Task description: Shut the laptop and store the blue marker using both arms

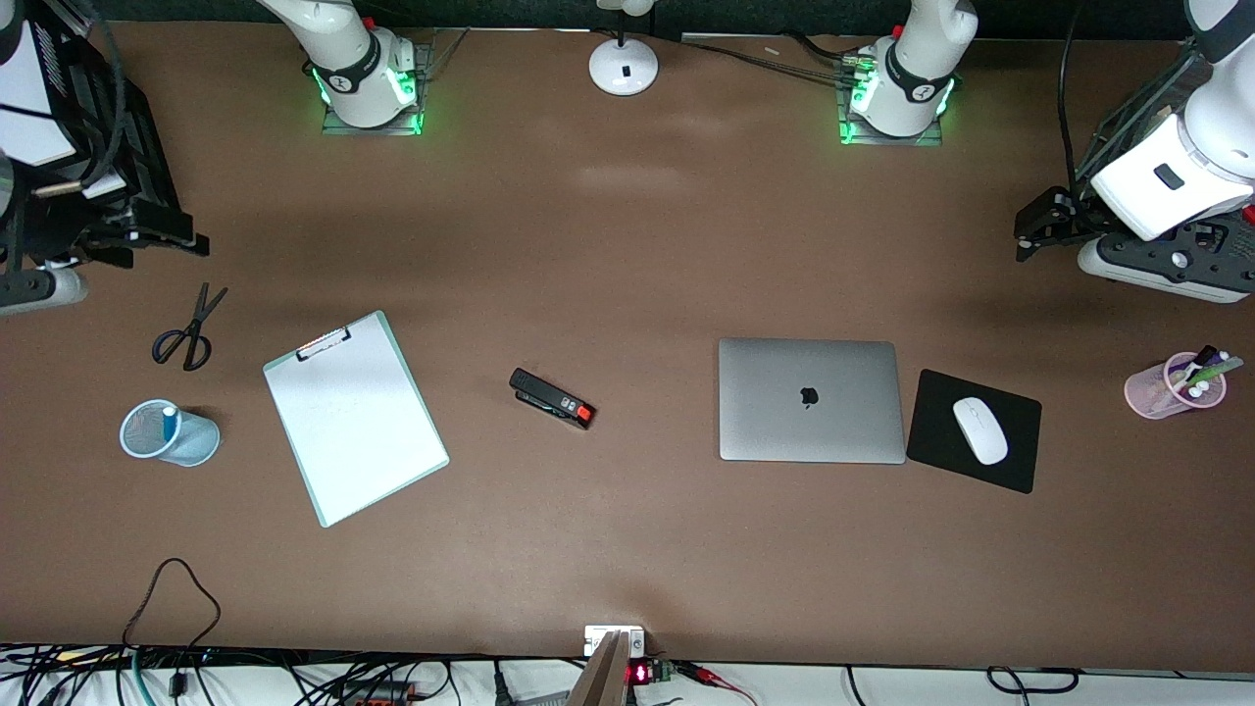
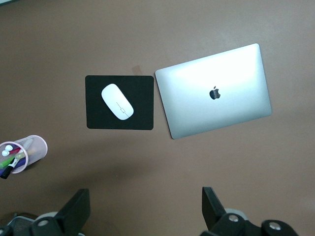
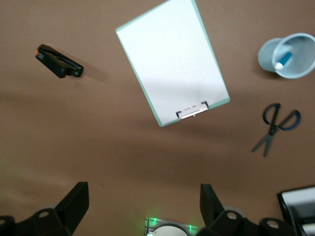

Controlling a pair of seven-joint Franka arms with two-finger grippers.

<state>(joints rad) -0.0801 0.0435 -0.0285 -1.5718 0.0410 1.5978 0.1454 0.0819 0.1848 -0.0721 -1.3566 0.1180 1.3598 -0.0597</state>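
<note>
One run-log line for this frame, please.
laptop: lid shut | blue marker: in blue mesh cup | left gripper: open, above table | right gripper: open, above table

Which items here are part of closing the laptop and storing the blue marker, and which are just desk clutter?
Task items:
laptop, lid shut
blue marker, standing in the blue mesh cup
left gripper, open, raised near the pink cup
right gripper, open, raised over the scissors

Lying about:
clipboard
stapler
mouse
mouse pad
lamp base

Bare table under the left gripper (image 2: 142,209), jaws spread. Laptop (image 2: 214,91) and mousepad (image 2: 119,102) lying flat ahead, touching.
</note>
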